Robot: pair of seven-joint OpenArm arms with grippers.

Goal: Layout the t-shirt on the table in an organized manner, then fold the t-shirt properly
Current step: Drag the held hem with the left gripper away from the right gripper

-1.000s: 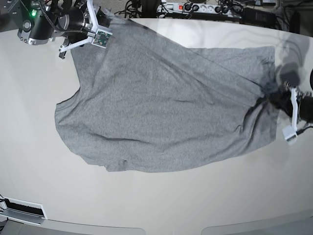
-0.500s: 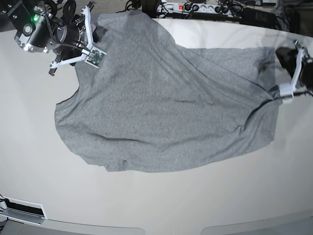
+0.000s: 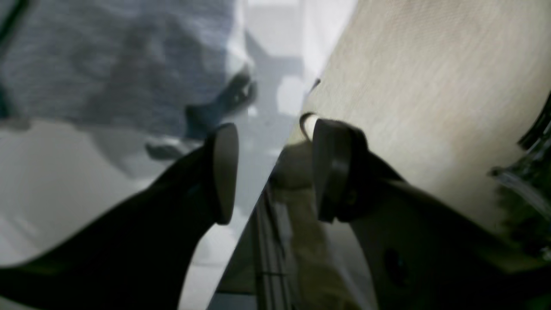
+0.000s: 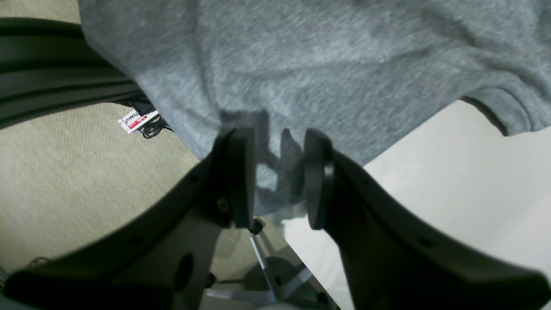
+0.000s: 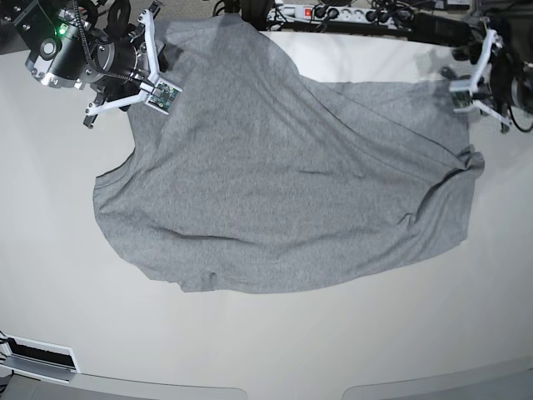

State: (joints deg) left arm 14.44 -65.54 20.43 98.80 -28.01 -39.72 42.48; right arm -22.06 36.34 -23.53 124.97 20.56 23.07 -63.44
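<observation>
Grey shirt point(image 5: 283, 183) spread, rumpled, across the off-white surface point(image 5: 266, 342), one corner draped past its far edge. Right fingers point(image 4: 241, 172) slightly apart astride that overhanging corner; grip impossible to tell. Left fingers point(image 3: 226, 172) partly open, empty, at the surface's edge, clear of the cloth.

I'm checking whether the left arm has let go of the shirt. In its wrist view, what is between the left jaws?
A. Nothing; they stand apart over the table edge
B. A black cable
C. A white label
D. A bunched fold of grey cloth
A: the left gripper shows an empty gap between its jaws, with the t-shirt lying beyond them on the table.
</observation>
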